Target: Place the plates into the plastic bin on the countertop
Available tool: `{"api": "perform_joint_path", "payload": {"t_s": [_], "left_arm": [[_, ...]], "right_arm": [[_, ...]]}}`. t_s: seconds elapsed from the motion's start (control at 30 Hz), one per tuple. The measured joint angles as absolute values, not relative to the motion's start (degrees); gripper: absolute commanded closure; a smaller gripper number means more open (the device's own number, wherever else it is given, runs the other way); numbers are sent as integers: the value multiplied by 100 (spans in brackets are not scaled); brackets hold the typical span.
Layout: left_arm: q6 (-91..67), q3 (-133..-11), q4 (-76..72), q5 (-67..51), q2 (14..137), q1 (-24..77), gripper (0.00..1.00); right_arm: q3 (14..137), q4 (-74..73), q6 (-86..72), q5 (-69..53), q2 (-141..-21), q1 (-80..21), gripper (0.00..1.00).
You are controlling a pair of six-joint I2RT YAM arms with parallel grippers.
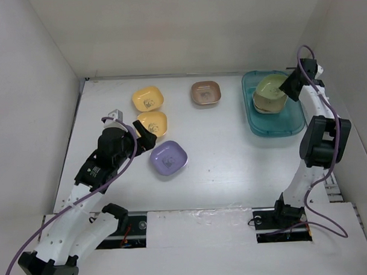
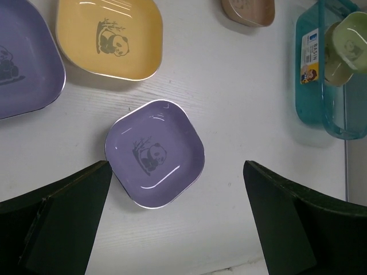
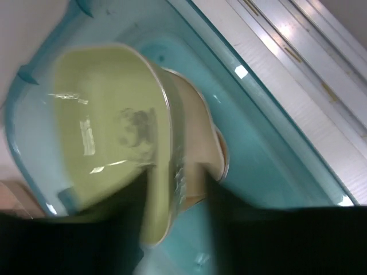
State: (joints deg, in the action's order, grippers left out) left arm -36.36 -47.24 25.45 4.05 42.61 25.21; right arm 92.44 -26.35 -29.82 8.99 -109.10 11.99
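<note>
The teal plastic bin stands at the back right of the white countertop. In it a beige plate lies under a tilted green plate. My right gripper is opening at the green plate's rim, which is blurred in the right wrist view. My left gripper is open and empty above a lavender plate, also seen from above. Two yellow plates and a brown plate lie further back. A second lavender plate shows at the left wrist view's left edge.
White walls enclose the countertop on the left, back and right. The bin carries a label on its left wall. The arm bases sit on a rail at the near edge.
</note>
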Motion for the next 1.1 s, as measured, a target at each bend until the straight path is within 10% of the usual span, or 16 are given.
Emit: {"api": "perform_joint_path", "payload": {"t_s": [0.03, 0.07, 0.47, 1.1], "left_arm": [[-3623, -4724, 2545, 401, 4261, 2521, 0], [-3614, -4724, 2543, 388, 4261, 2521, 0], [-3579, -4722, 2526, 349, 4381, 2521, 0], [-4412, -4727, 3138, 1863, 3935, 2519, 0]], "right_arm": [[9323, -2628, -2998, 880, -10940, 1197, 3], [9367, -2633, -2965, 862, -10956, 1199, 0], [9312, -2657, -2856, 676, -10396, 873, 0], [7406, -1743, -2556, -451, -10645, -4252, 7]]}}
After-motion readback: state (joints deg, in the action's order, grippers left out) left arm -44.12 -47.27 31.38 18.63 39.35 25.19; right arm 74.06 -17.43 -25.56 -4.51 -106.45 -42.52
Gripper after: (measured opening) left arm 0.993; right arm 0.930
